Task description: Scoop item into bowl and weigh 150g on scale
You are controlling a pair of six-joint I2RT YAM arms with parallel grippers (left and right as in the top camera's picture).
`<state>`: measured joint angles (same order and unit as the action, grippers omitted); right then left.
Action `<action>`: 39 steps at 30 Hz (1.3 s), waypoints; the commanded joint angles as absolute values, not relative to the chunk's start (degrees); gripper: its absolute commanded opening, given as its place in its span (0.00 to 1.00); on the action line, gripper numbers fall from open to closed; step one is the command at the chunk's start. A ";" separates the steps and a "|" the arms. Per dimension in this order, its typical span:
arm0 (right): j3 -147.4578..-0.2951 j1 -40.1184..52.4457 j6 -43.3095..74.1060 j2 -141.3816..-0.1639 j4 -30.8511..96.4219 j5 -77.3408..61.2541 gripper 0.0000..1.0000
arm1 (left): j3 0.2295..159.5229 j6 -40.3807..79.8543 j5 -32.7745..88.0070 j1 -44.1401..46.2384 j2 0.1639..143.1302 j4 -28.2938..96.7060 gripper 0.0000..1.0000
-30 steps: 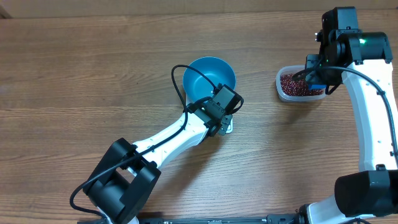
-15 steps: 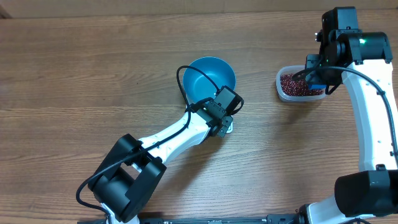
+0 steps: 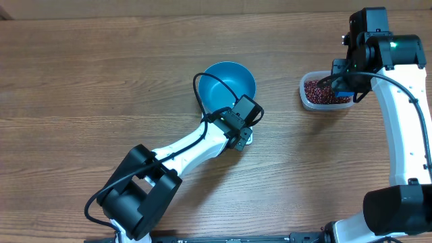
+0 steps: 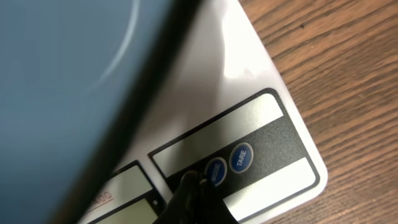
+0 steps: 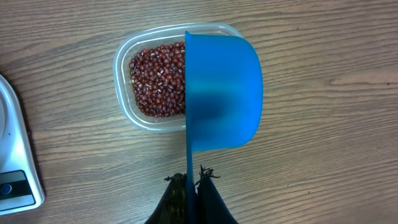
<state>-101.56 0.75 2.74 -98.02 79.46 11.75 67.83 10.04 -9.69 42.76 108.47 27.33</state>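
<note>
The blue bowl (image 3: 227, 84) stands on the white scale (image 4: 261, 74), and no beans show inside it. My left gripper (image 4: 193, 185) is shut, its dark tip down on the scale's black panel right beside a round blue button (image 4: 215, 169). In the overhead view the left gripper (image 3: 241, 135) covers most of the scale. The dark red beans (image 5: 155, 78) lie in a clear tub (image 3: 324, 92). My right gripper (image 5: 189, 180) is shut on the thin handle of a blue scoop (image 5: 221, 93), which hangs turned on its side over the tub's right half.
A black cable (image 3: 202, 94) from the left arm loops across the bowl's left rim. A corner of the scale (image 5: 12, 143) shows left of the tub. The right arm (image 3: 405, 121) runs down the table's right edge.
The left arm's elbow has shifted a little to the right while its gripper stays at the scale's panel. The right arm and scoop have not moved.
</note>
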 commanded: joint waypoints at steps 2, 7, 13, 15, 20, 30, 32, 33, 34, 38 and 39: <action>-101.51 0.58 2.50 -98.17 79.09 11.51 0.04 | 67.53 8.73 -9.58 42.78 110.17 26.87 0.04; -101.51 0.58 2.50 -98.17 79.07 11.46 0.04 | 67.53 8.78 -10.44 42.76 110.15 26.68 0.04; -101.51 0.58 2.50 -98.17 79.09 11.29 0.04 | 67.53 8.80 -12.19 42.78 110.17 26.74 0.04; -101.51 0.58 2.50 -98.17 79.11 11.29 0.04 | 67.53 8.80 -12.19 42.78 110.17 26.76 0.04; -101.51 0.58 2.50 -98.17 79.09 11.29 0.04 | 67.53 8.80 -12.19 42.76 110.17 26.70 0.04; -101.51 0.58 2.50 -98.17 79.09 11.29 0.04 | 67.53 8.80 -12.21 42.76 110.19 26.79 0.04; -101.51 0.58 2.50 -98.17 79.09 11.27 0.04 | 67.53 8.80 -12.19 42.76 110.21 26.94 0.04; -101.51 0.58 2.50 -98.17 79.09 11.29 0.04 | 67.53 8.80 -12.19 42.76 110.26 26.96 0.04; -101.51 0.58 2.50 -98.17 79.07 11.29 0.04 | 67.53 8.80 -12.19 42.76 110.26 26.96 0.04; -101.51 0.58 2.50 -98.17 79.07 11.27 0.04 | 67.53 8.80 -12.19 42.76 110.37 26.96 0.04; -101.51 0.58 2.50 -98.17 79.09 11.27 0.04 | 67.53 8.80 -12.19 42.76 110.37 26.98 0.04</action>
<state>-101.56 0.75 2.72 -98.02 79.42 11.33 67.83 10.04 -11.20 42.76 109.21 26.76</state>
